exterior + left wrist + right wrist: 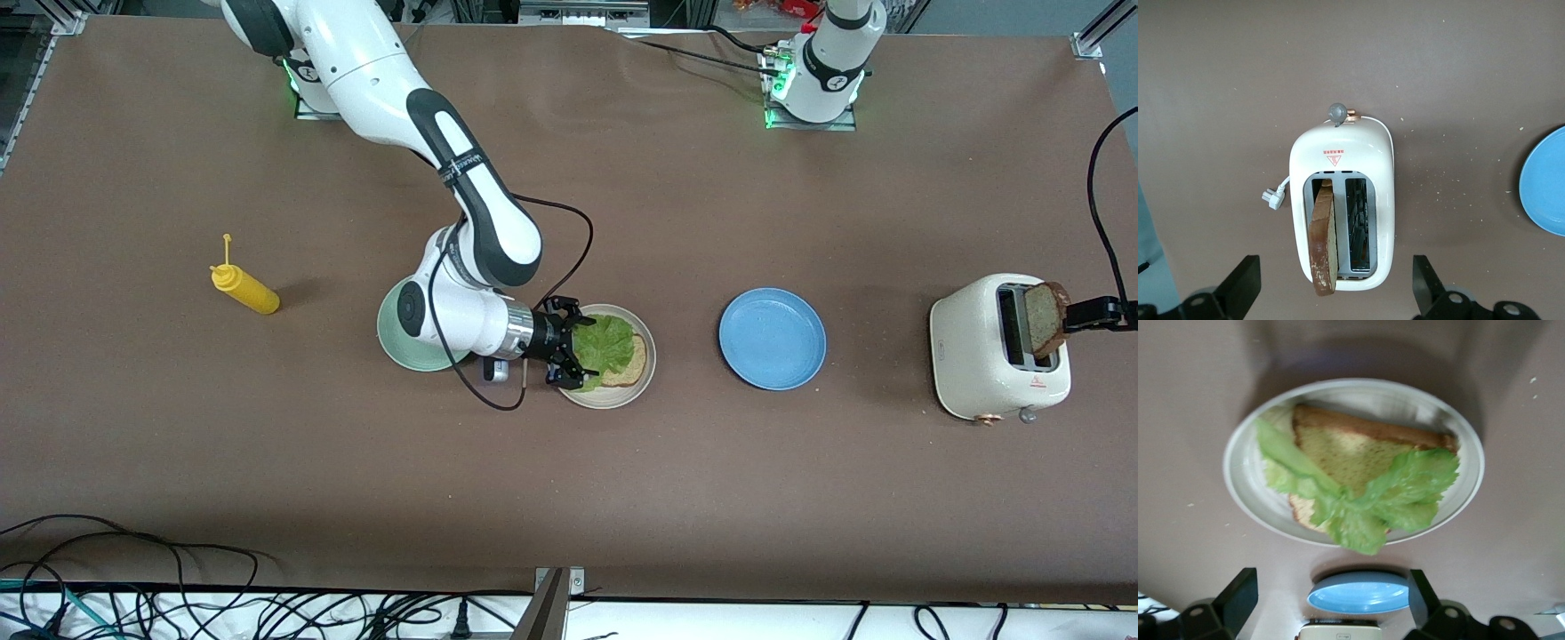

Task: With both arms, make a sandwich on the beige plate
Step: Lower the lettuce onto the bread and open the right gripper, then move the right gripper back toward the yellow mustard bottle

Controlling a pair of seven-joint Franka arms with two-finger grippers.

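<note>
Even bright overhead light; right wrist view slightly blurred.

Matt brown table (622,480), glossy toaster (973,356)

Lab: bolted arm bases (813,89), loose cables (133,596).

A yellow squeeze bottle (244,290) stands upright on the brown surface (267,480) at the middle left of the front view. A mint-green plate (404,348) sits left of centre, partly hidden. A blue plate (772,338) lies empty right of centre. At the far right stands a cream toaster (982,356) with two slots. Black cables (178,604) tangle along the bottom edge.
</note>
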